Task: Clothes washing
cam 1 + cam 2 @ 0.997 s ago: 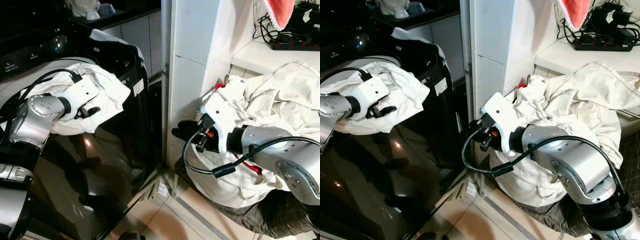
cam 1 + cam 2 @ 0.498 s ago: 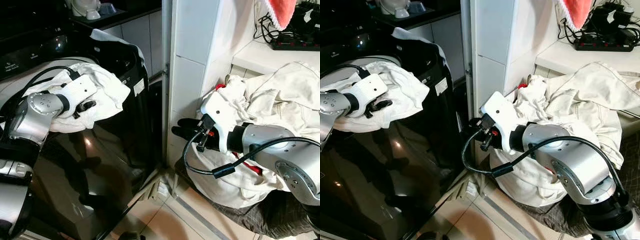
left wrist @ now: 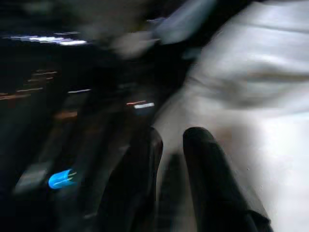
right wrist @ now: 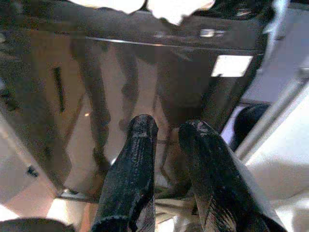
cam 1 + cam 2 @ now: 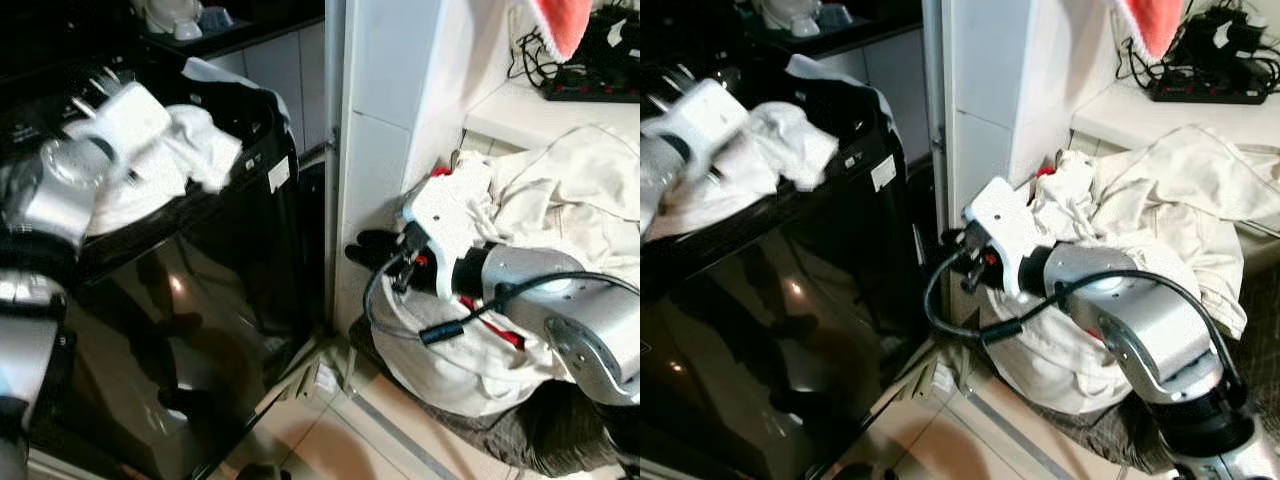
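Left eye view: my left hand [image 5: 120, 110], blurred at upper left, is over the white laundry [image 5: 165, 165] heaped on the black washing machine [image 5: 220, 290]; its grip I cannot tell here. Left wrist view: fingers [image 3: 207, 174] nearly closed against white cloth. Right wrist view: my right hand [image 4: 166, 145] is slightly parted, empty. I should push the cloth well inside, clear of the rim.

White garment [image 5: 170, 160] draped over black washer [image 5: 200, 300] rim; laundry heap [image 5: 560, 210] right.
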{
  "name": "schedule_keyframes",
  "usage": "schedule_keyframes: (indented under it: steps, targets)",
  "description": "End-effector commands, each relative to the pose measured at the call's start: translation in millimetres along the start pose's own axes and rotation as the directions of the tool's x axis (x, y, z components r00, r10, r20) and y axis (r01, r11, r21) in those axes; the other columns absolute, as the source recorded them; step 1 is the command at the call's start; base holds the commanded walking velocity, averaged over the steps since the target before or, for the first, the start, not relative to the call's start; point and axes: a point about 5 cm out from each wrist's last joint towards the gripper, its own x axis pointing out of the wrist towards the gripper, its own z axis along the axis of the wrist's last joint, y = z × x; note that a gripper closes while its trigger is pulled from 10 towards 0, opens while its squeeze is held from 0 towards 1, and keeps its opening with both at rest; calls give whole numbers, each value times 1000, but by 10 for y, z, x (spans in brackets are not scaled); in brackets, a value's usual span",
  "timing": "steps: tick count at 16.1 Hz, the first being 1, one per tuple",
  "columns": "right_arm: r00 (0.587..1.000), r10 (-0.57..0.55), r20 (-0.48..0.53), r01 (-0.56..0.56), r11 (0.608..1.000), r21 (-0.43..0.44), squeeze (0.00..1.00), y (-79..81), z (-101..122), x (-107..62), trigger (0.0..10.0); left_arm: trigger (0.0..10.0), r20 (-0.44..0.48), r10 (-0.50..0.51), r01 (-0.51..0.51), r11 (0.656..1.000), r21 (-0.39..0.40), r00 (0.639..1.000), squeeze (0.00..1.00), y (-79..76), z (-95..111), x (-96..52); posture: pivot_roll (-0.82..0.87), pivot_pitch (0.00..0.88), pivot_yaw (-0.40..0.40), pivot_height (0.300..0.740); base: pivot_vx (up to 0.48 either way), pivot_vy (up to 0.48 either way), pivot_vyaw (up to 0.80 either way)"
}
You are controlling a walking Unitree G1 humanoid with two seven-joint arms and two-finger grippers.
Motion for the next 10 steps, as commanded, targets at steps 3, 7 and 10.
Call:
schedule_keyframes:
  steps: [3,7,10]
  targets:
    - [998,-63,19,63,998,-4,0,-92,55,-6,10000,10000,58,100,-102,994,36,993,0,171,129,13,30,0,62,740,0,0,0]
    - [998,-59,10,59,998,-5,0,-79,35,-5,10000,10000,53,31,-31,999,-10,998,0,-19,91,41,22,0,68,740,0,0,0]
    - [998,-61,9,61,998,-8,0,-85,33,-10,10000,10000,292,-88,167,952,-256,952,0,-173,387,13,27,0,65,740,0,0,0]
